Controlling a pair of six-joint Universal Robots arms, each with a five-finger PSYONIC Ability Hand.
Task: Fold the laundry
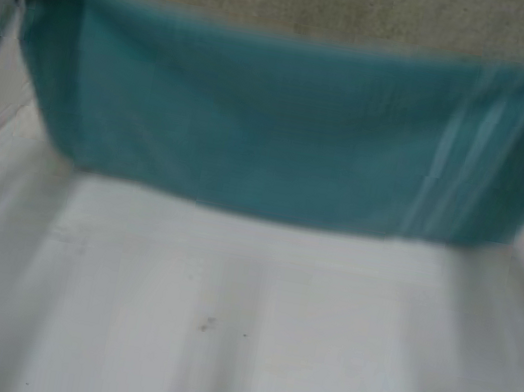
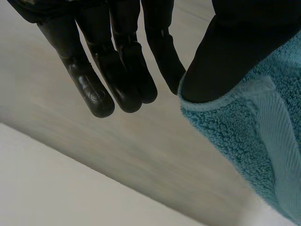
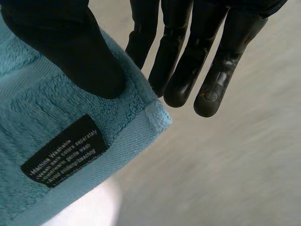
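Above white tabletop point(image 1: 234, 354), held rectangular teal terry-cloth towel point(image 1: 284, 129) aloft and stretched, long axis running hand to hand, left hand point(image 2: 117, 56) and right hand point(image 3: 188, 56) each pinching a top corner under thumb, other fingers point(image 3: 209, 89) straight, lower edge hanging free.

towel point(image 1: 284, 129): one
hands: two, the left hand point(image 2: 228, 56) and the right hand point(image 3: 77, 52)
tag point(image 3: 66, 150): one
table point(image 1: 236, 344): one

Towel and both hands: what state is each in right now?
towel: held up, spread wide between both hands.
left hand: pinching one towel corner under its thumb, fingers straight.
right hand: pinching the corner beside the care label under its thumb, fingers straight.
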